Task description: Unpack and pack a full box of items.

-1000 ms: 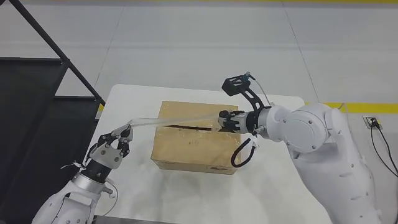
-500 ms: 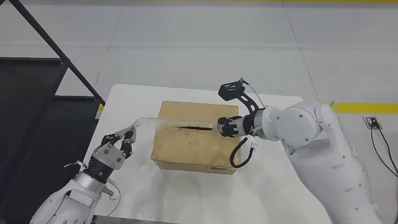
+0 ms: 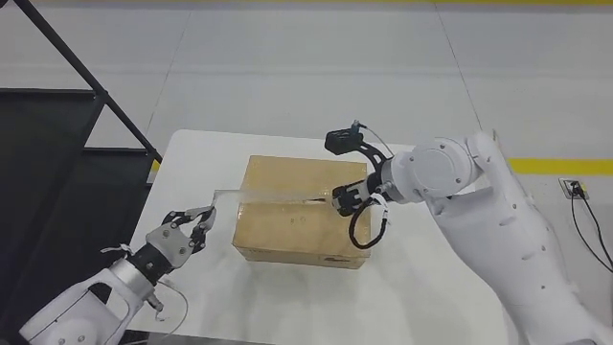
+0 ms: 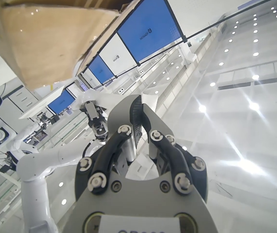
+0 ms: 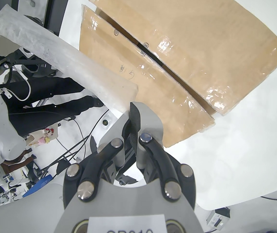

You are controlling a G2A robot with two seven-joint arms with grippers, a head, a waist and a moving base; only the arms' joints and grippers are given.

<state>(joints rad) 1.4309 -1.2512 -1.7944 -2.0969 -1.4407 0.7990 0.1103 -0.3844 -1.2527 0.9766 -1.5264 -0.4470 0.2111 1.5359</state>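
A cardboard box (image 3: 297,225) sits in the middle of a white table (image 3: 412,287). Its two top flaps are down, with a dark slit open along the seam between them and glossy tape remnants on the flap edges. A long, cloudy strip of tape (image 5: 63,56) hangs in the air above the box, running from its right end out past its left side. The right gripper (image 5: 134,109) is above the right end of the box top, fingers clamped on one end of the strip. The left gripper (image 3: 203,220) is near the table's left edge, just off the box's left side, fingers pressed together on the other end.

The step looks like laying tape over the seam to seal the box. To do it well, hold the strip taut so it cannot sag and re-stick, lift it clear of the flaps, and drop it well away from the box before opening the flaps.
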